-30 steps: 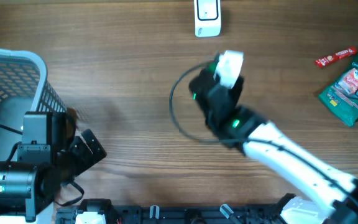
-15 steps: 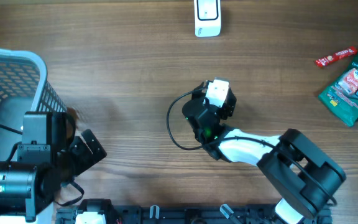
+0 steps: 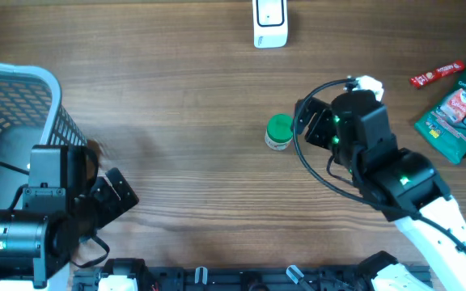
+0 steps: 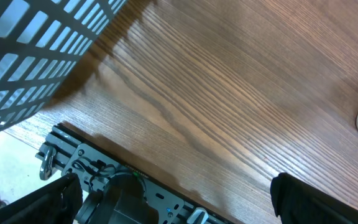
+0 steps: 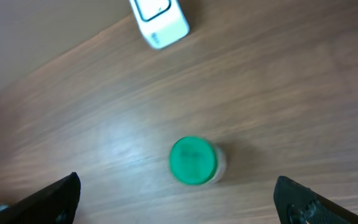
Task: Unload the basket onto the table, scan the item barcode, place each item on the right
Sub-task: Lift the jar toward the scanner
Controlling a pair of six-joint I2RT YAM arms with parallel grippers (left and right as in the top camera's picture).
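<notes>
**Item position.** The jar (image 3: 278, 132) stands upright on the table (image 3: 176, 97) with its green cap up. It sits in open wood, on the near side of the scanner (image 3: 270, 23) and well apart from it. Nothing touches the jar. In the left wrist view a printed label shows on its side wall, but it is too small to tell whether this is the barcode.

**Right gripper** (image 3: 307, 125). The jaws are spread wide and hold nothing. The gripper hovers well above the jar's height, off to its right. Its own camera looks down on the cap, with one finger at each lower corner of the picture, and that view is blurred. With the cap up, the label faces sideways rather than toward the scanner, so the code probably cannot be read as the jar stands.

**Left gripper** (image 4: 174, 183). The jaws are also fully apart and empty. The arm is parked by the basket (image 3: 23, 77), well clear of the jar – probably a standby position near the drop-off point.

**Other stock.** Snack packs (image 3: 455, 109) lie at the right side of the table, well away from the work.

**Task state.** The frames do not show whether a scan has registered. Any further scan needs a fresh grasp across the jar's side wall, leaving the label uncovered.
</notes>
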